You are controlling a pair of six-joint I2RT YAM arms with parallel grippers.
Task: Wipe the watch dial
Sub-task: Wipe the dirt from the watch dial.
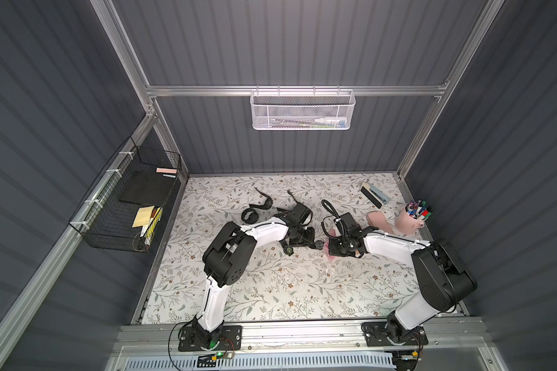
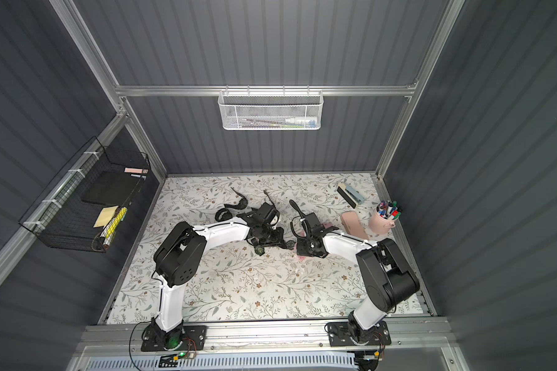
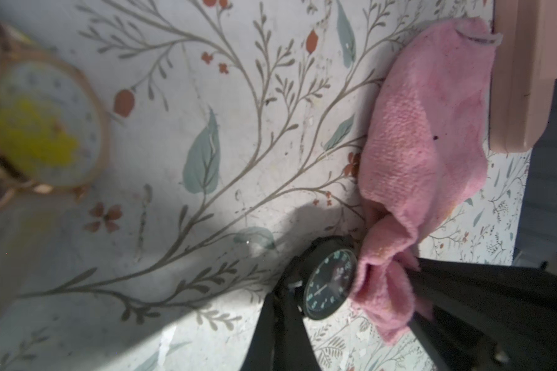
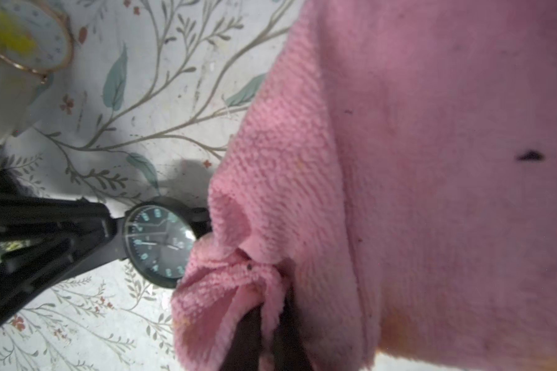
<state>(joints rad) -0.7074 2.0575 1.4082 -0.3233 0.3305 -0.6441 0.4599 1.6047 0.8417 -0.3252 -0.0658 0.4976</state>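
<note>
You're right in the wiping step, I'd say. Your left gripper [image 3: 280, 311] is clamped on the black watch [image 3: 330, 279] by the strap end next to the case. It looks to be holding the watch a bit above the floral surface [image 3: 206, 80], around its middle, with the face turned toward the other arm. Your right gripper [image 4: 267, 324] is pinched tight on a bunched fold of the pink cloth [image 4: 399, 144], and that bunch touches one edge of the dial [image 4: 160, 244]. Most of the glass is bare, so the wipe looks barely begun to me.

Next move, as I read it, is to drag the bunched bit across the whole face with light pressure. The watch is only gripped from one side, so a hard shove could swing it in the jaws or pop it loose. I'd push toward the left gripper rather than sideways.

Other stuff:
- A second watch [image 3: 45, 128] with a pale dial and a yellow smear is close by on the left gripper's side. It's too blurry to say more.
- A pink case [image 1: 378, 221] lies beyond the right arm toward the right edge.
- The pen cup [image 1: 412, 218] is at the right edge and the stapler [image 1: 375, 193] is by the far right corner.
- Some black straps [image 1: 264, 202] are toward the far edge.

None of it sits between cloth and dial. The real nuisance is the loose cloth hanging down, which fills most of the right wrist view.
</note>
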